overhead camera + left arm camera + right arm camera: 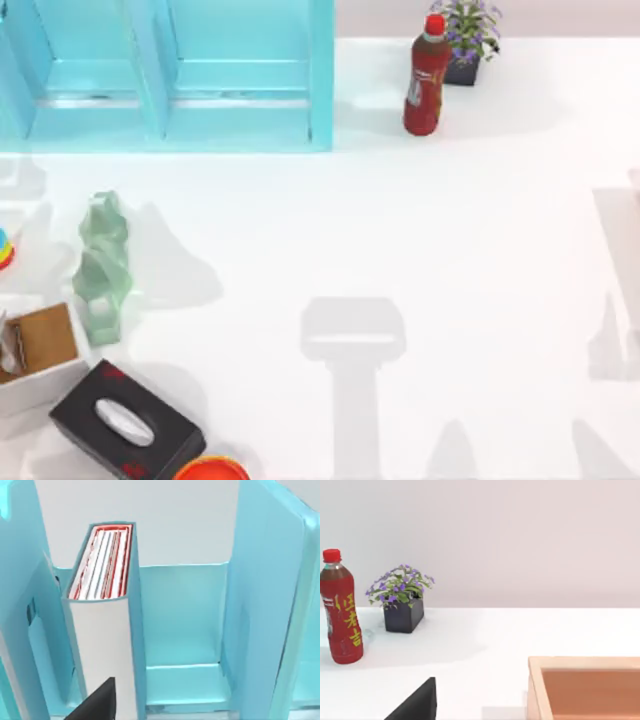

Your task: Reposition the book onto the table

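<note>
The book (102,645) stands upright inside a compartment of the turquoise shelf unit (265,605), close against one divider. Its white spine faces the left wrist camera, and red marks show on its upper end. A dark part of my left gripper (95,707) shows just in front of the book's lower part. In the top view the shelf unit (170,90) stands at the back left of the white table (400,250). A dark part of my right gripper (415,705) hangs above the table, facing the far wall.
A red bottle (427,78) and a potted plant (467,35) stand at the back right. On the left side are a green glass sculpture (102,265), a black tissue box (125,425), a white box (35,355) and an orange round thing (210,470). A wooden tray (590,687) lies near the right arm.
</note>
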Action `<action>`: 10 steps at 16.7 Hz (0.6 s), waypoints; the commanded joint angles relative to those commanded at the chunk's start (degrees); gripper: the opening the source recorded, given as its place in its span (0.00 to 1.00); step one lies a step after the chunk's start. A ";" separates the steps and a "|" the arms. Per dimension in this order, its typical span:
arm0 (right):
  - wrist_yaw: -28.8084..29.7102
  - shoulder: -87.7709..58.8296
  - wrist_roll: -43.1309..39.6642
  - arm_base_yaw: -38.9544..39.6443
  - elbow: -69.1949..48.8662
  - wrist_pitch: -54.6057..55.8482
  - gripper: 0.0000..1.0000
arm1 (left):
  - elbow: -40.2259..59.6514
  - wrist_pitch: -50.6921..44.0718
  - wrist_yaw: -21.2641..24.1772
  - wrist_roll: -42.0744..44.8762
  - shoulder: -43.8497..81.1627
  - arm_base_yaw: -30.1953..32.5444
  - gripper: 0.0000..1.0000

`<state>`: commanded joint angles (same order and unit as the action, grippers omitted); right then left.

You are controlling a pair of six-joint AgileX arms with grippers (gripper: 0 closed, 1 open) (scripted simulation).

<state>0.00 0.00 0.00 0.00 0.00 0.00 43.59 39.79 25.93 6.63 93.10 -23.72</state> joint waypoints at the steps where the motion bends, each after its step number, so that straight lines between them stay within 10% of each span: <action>1: 0.00 0.00 0.00 0.00 0.00 0.00 1.00 | 2.25 2.05 1.34 0.34 5.19 -1.23 1.00; 10: 0.00 0.00 0.00 0.00 0.00 0.00 1.00 | 11.90 11.20 7.30 1.87 27.19 -6.42 1.00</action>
<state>0.00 0.00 0.00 0.00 0.00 0.00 55.49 50.99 33.23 8.49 120.29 -30.13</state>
